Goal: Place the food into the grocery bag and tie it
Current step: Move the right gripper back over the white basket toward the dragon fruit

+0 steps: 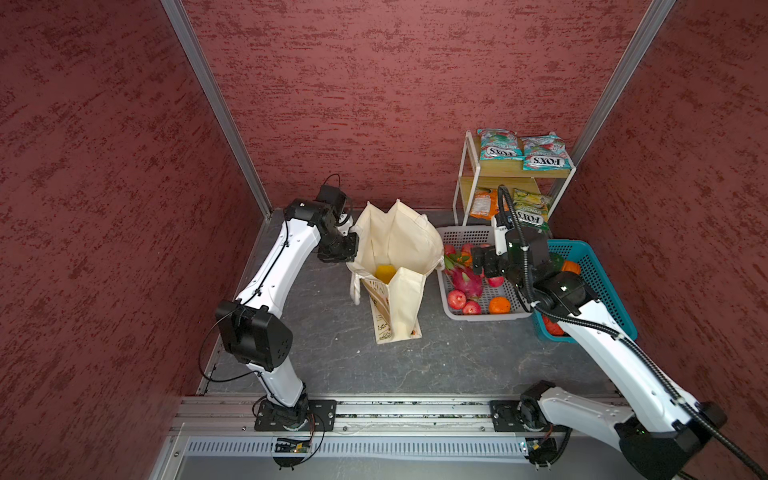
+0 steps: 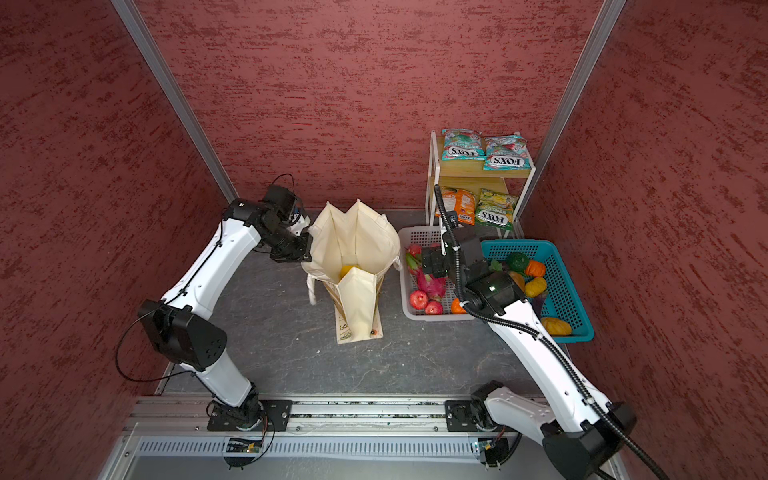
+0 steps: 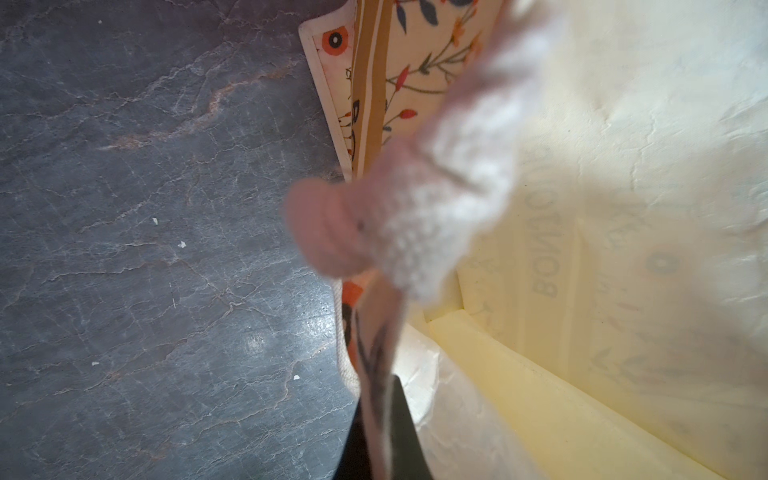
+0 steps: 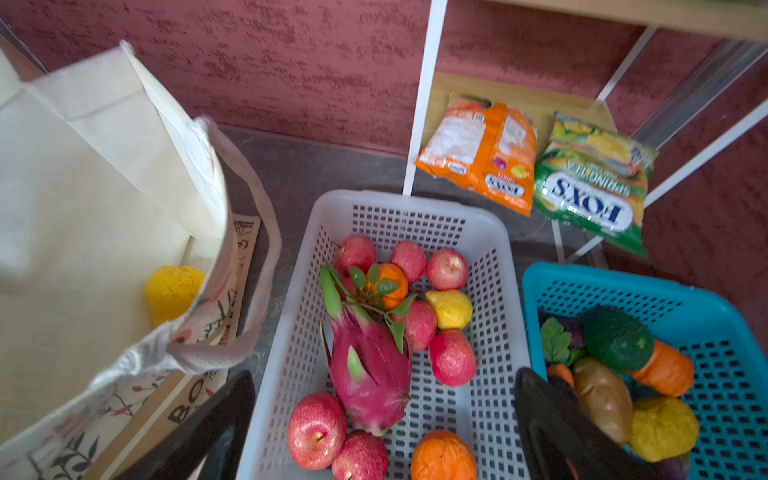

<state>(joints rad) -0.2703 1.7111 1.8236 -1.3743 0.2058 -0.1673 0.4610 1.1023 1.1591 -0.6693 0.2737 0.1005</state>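
The cream grocery bag (image 1: 409,245) stands open on the floor, a yellow fruit (image 1: 385,272) lying at its bottom. My left gripper (image 1: 347,249) is shut on the bag's left rim; the printed fabric (image 3: 376,332) runs between its fingers. The pink dragon fruit (image 4: 370,374) lies in the grey basket (image 4: 490,266) among apples. My right gripper (image 4: 384,374) hangs open well above that basket, touching nothing. A dark green vegetable (image 4: 617,338) sits in the blue basket (image 4: 727,374). Two teal-and-red FOX'S packets (image 1: 498,145) (image 1: 544,153) lie on the rack's top shelf.
A white wire rack (image 1: 465,178) stands at the back right, with an orange packet (image 4: 478,158) and a yellow-green packet (image 4: 594,187) on its low shelf. Both baskets hold several other fruits and vegetables. Red walls close in on three sides.
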